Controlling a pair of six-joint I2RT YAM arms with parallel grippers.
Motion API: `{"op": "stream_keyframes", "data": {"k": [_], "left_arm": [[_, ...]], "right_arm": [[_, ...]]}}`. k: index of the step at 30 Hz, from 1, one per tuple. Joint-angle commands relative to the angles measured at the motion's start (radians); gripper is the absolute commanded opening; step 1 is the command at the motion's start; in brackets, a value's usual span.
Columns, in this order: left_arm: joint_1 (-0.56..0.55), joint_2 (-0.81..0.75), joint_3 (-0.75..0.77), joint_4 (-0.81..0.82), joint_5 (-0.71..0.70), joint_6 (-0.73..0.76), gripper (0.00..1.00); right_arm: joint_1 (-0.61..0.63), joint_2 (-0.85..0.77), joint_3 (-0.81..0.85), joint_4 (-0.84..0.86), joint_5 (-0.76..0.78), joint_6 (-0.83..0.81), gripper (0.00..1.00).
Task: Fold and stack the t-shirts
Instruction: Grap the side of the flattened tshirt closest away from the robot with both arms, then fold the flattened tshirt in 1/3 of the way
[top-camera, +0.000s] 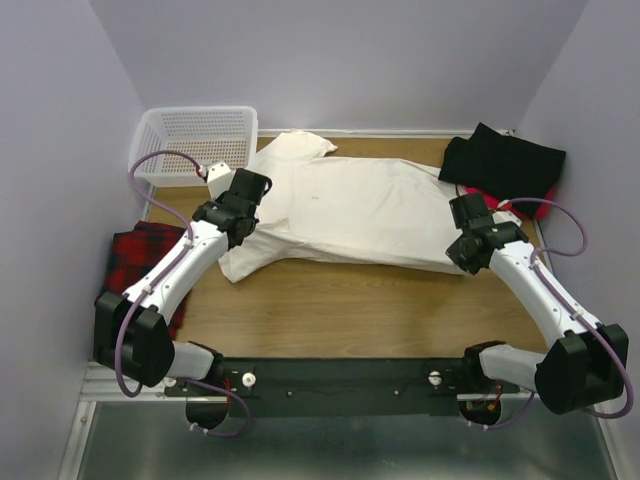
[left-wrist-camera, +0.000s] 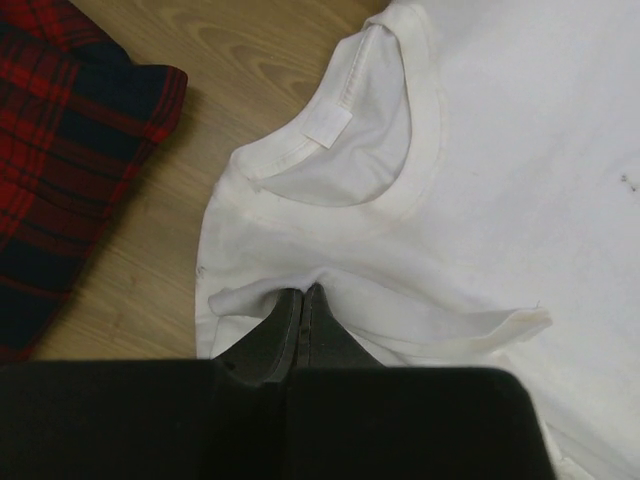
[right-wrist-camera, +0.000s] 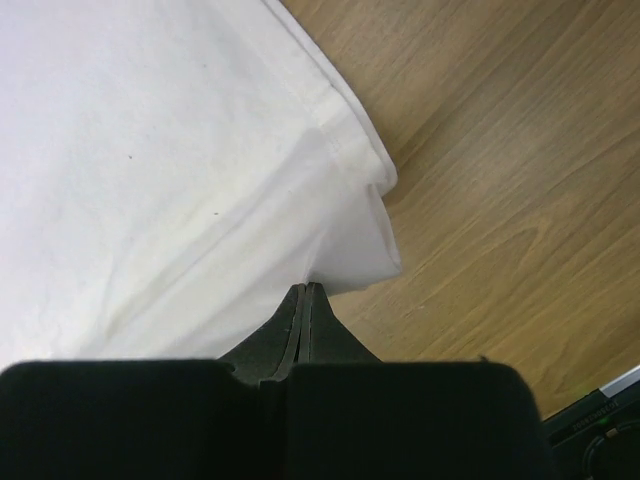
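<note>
Shut left tool (left-wrist-camera: 303, 293) pinches cream t-shirt (top-camera: 350, 215) near collar (left-wrist-camera: 345, 120); right tool (right-wrist-camera: 306, 290) pinches hem corner (right-wrist-camera: 372, 250), likely gripping both ends for folding.

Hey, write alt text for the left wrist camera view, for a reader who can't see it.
The left gripper, jaws shut, pinches a fold of the cream t-shirt just below its collar. The shirt lies on a wooden table, with a red-and-black plaid cloth at the left edge.
</note>
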Motion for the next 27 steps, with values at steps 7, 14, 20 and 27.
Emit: {"op": "stream_keyframes", "data": {"k": [7,14,20,27], "left_arm": [[-0.048,-0.094,0.095,-0.124,-0.153,0.058,0.0],[-0.16,-0.155,0.109,-0.246,-0.207,-0.023,0.0],[-0.35,-0.154,0.167,-0.438,-0.287,-0.187,0.0],[-0.416,-0.217,0.137,-0.438,-0.221,-0.22,0.0]], "right_arm": [[-0.002,-0.105,0.093,-0.164,0.08,-0.025,0.01],[-0.002,-0.167,0.131,-0.237,0.078,-0.035,0.01],[-0.002,-0.218,0.147,-0.289,0.074,-0.042,0.01],[-0.004,-0.266,0.164,-0.34,0.069,-0.045,0.01]]}}
